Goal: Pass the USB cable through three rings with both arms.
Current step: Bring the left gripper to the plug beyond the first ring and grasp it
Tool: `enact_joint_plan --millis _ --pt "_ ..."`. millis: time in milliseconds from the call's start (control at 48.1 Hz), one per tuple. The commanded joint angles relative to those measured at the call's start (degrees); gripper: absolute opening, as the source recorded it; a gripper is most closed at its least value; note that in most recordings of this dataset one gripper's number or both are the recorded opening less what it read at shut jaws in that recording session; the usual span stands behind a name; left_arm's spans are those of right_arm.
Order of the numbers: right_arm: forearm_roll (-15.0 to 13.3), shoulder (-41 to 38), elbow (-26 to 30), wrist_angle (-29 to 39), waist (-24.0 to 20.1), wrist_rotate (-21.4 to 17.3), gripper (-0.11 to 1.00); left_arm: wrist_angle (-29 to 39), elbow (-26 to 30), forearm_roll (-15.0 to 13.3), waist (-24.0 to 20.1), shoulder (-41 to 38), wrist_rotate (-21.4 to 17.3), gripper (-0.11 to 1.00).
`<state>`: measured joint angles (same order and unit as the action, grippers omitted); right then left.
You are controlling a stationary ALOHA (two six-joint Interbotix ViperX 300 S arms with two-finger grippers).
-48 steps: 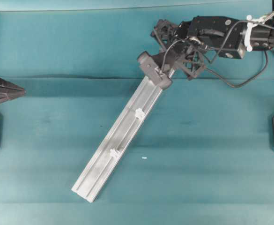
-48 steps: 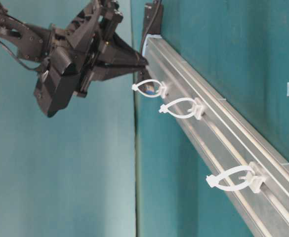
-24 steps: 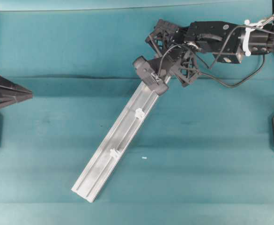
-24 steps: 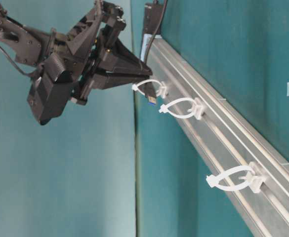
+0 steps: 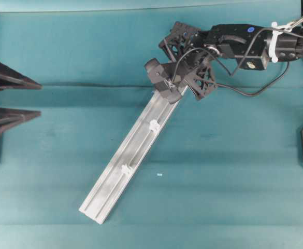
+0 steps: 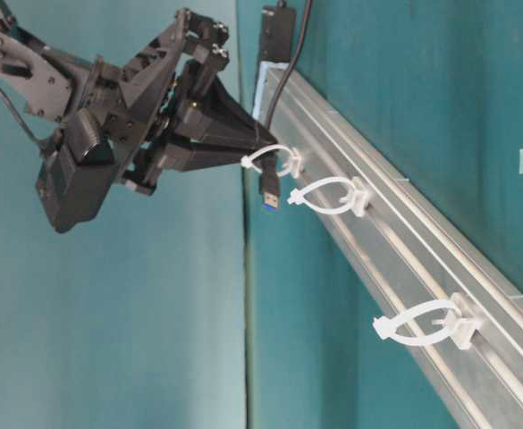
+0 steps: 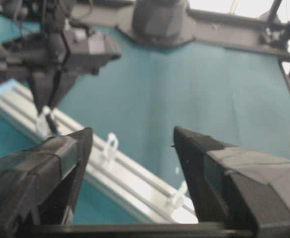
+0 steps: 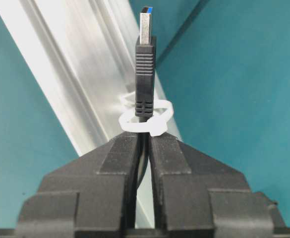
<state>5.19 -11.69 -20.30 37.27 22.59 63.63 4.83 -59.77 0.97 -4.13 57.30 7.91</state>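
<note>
With the right claw [image 8: 144,148] clamped on the USB cable [image 8: 144,99], its plug just through the first ring [image 8: 145,119], and the left claw [image 7: 130,163] apart and distant, the plug may slip back out.

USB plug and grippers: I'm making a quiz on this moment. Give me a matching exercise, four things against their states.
Things:
1. USB plug
2. Left gripper
3. Right gripper
4. Middle ring

States:
A. open, holding nothing
B. nothing through it
C. poking out past the first ring
D. shut on the cable

Pairs: 1-C, 2-A, 3-D, 4-B
</note>
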Motion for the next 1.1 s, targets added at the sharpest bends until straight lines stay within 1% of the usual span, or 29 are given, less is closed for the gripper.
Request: enact_joint_plan --millis 0,62,166,229,249,353,540,644,727,789,852,956,1080 --pt "0.88 0.09 -0.18 -0.53 -0.18 0.44 0.07 -1.32 0.44 0.09 -0.79 -6.33 1.58 0.79" --pt "1.67 0.18 -0.26 -0.88 -0.09 0.44 0.07 -3.69 0.62 0.18 -2.29 -10.37 4.83 0.8" --pt "3.25 0.18 -0.26 -1.05 0.35 0.53 0.07 -8.26 1.41 0.18 -5.45 -17.05 12.04 0.8" --pt "3.6 0.18 -0.26 -1.14 0.62 0.53 0.07 -9.84 2.2 0.18 -6.86 -21.36 14.85 0.8" --pt "3.6 0.26 -0.26 -1.14 0.7 0.53 0.07 -10.28 2.37 0.26 -7.12 -22.76 15.12 0.8" --pt "3.69 0.18 -0.26 -1.23 0.88 0.53 0.07 -11.6 4.13 0.35 -7.38 -29.88 14.33 0.8" --pt "3.78 0.26 -0.26 -1.32 1.41 0.53 0.07 -14.24 9.23 0.35 -8.17 -43.07 9.76 0.81" --pt "3.78 0.26 -0.26 -1.41 1.58 0.53 0.07 -16.44 12.74 0.35 -8.7 -48.52 7.82 0.81" --pt "3.78 0.26 -0.26 -1.58 1.58 0.53 0.07 -16.7 15.82 0.35 -9.05 -52.47 6.59 0.81" --pt "4.04 0.26 -0.26 -1.76 1.67 0.44 0.07 -16.7 17.23 0.35 -9.32 -54.76 6.42 0.81" --pt "5.01 0.26 -0.26 -2.02 1.58 0.44 0.07 -16.7 17.93 0.35 -9.32 -56.51 6.59 0.81" --pt "7.12 0.26 -0.26 -2.55 1.67 0.53 0.07 -17.58 18.11 0.35 -9.4 -58.62 6.68 0.81" --pt "8.09 0.26 -0.26 -2.72 1.67 0.53 0.07 -20.04 18.02 0.35 -10.02 -60.82 6.68 0.81"
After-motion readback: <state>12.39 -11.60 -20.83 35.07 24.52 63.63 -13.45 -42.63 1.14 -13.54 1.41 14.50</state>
